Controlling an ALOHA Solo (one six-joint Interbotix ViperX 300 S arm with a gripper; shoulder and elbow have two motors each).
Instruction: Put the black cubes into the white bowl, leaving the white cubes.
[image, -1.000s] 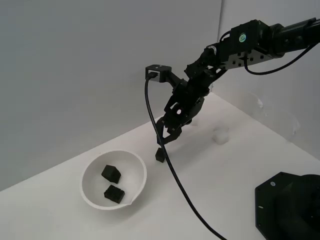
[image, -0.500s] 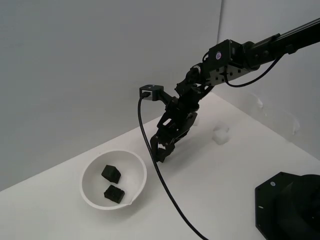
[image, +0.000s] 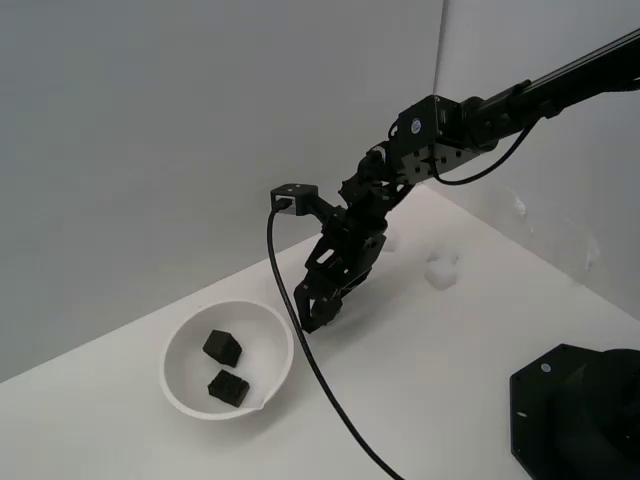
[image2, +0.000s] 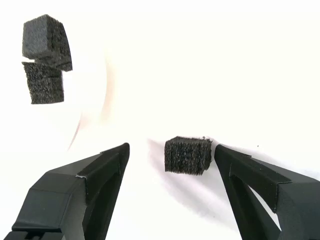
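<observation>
A: Pincer (image2: 171, 152) status?

B: Released. Jaws spread wide, low over the table (image: 450, 340). One black cube (image2: 187, 156) sits on the table between the fingers (image2: 102, 167), touching or nearly touching one finger, with a clear gap to the other. Not grasped.

A: Exterior view agree?

B: The pincer (image: 312, 318) is angled down at the table there; the cube between its tips is hidden by the black fingers, can't make it out.

A: Next out from the pincer?

B: The white bowl (image: 270, 335), just beside the fingertips, on the exterior view's left. Two black cubes (image: 222, 347) lie inside it, near each other, well apart from the pincer tips. The wrist view shows the same pair (image2: 45, 60), one against the other, beyond the bowl's rim (image2: 102, 95).

A: Farther out?

B: Behind the pincer, past the arm (image: 440, 140), faint white cubes (image: 441, 270) on the table. Exact count uncertain. A cable (image: 320, 380) trails from the wrist across the table. Black base (image: 580, 410) at the near right corner of the exterior view.
</observation>
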